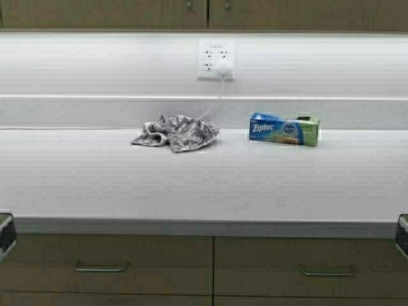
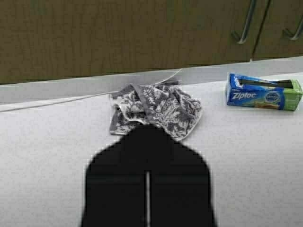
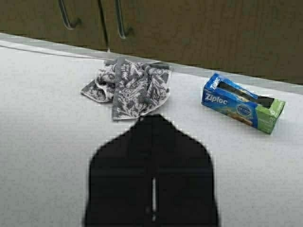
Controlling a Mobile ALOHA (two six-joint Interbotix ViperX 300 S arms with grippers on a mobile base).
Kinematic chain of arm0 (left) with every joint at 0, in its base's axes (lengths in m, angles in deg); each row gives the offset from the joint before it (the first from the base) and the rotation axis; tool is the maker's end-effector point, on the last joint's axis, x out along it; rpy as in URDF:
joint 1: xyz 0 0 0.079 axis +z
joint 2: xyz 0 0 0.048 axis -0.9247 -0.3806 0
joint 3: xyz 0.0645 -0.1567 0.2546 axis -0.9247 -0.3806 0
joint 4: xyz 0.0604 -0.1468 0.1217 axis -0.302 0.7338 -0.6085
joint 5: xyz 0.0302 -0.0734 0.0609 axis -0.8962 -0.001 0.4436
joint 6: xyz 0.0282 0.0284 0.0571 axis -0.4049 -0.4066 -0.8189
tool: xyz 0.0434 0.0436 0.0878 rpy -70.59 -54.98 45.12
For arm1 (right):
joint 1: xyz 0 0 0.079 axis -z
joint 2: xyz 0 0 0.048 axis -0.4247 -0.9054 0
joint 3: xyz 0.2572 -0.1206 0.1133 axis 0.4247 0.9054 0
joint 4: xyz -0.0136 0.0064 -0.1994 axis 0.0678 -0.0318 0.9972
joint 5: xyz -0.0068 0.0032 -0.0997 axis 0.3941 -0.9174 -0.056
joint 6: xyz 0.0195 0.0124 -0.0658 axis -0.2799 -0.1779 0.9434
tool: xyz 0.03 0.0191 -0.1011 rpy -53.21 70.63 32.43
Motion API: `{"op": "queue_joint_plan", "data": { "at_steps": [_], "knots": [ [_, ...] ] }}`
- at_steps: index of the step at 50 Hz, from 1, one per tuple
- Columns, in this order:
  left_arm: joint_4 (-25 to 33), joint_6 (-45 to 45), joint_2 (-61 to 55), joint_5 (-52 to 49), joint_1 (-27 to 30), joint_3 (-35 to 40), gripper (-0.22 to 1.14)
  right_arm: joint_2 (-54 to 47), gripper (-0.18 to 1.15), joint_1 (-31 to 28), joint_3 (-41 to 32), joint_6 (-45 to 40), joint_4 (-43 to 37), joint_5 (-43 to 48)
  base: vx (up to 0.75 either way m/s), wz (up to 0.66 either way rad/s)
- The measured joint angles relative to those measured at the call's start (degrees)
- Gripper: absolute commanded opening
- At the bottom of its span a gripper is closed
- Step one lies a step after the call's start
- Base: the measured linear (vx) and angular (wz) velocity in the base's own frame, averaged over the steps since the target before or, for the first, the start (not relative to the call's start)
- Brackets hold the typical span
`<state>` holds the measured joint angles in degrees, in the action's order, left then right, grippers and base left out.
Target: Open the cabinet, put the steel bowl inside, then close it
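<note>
The cabinet hangs above the counter, only its lower edge in the high view, both tan doors shut. It also shows in the left wrist view and the right wrist view, with its bar handles side by side. The steel bowl is out of view in every frame. My left gripper is shut and empty, low over the counter, pointing at a towel. My right gripper is shut and empty too. In the high view only the arms' edges show, at the left and at the right.
A crumpled grey patterned towel lies mid-counter. A blue and green Ziploc box lies to its right. A wall outlet holds a white plug with a cord running down. Base drawers sit under the white counter.
</note>
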<state>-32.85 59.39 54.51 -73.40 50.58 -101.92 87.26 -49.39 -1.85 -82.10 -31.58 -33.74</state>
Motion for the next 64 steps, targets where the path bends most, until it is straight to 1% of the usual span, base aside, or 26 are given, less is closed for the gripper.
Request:
{"op": "queue_joint_plan", "data": {
  "at_steps": [64],
  "knots": [
    [0.0, 0.0, 0.0, 0.1, 0.0, 0.0, 0.04, 0.0, 0.06, 0.0, 0.1, 0.0, 0.0, -0.1, 0.0, 0.0]
  ]
}}
